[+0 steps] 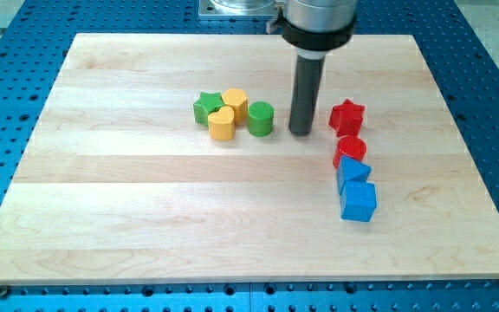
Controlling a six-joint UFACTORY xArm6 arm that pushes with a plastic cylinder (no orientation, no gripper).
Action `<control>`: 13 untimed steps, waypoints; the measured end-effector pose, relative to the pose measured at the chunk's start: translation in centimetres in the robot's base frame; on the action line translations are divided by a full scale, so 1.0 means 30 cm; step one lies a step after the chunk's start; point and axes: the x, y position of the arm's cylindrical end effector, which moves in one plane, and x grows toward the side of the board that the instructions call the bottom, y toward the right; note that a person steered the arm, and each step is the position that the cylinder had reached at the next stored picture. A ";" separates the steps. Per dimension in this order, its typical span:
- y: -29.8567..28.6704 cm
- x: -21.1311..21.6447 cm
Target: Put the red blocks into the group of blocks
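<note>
A red star block (346, 115) sits right of centre, with a red round block (351, 149) just below it. My tip (301, 133) stands on the board between the red star and a green round block (261, 119), a short gap left of the star and touching neither. The group at the left holds the green round block, a yellow hexagon block (235, 103), a yellow heart block (222, 125) and a green star block (205, 108), all close together.
Two blue blocks lie below the red round block: an angular one (353, 172) touching it and a cube (359, 202) under that. The wooden board (145, 217) sits on a blue perforated table.
</note>
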 end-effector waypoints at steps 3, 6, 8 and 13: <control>-0.173 -0.002; 0.022 0.060; 0.368 0.054; 0.000 0.058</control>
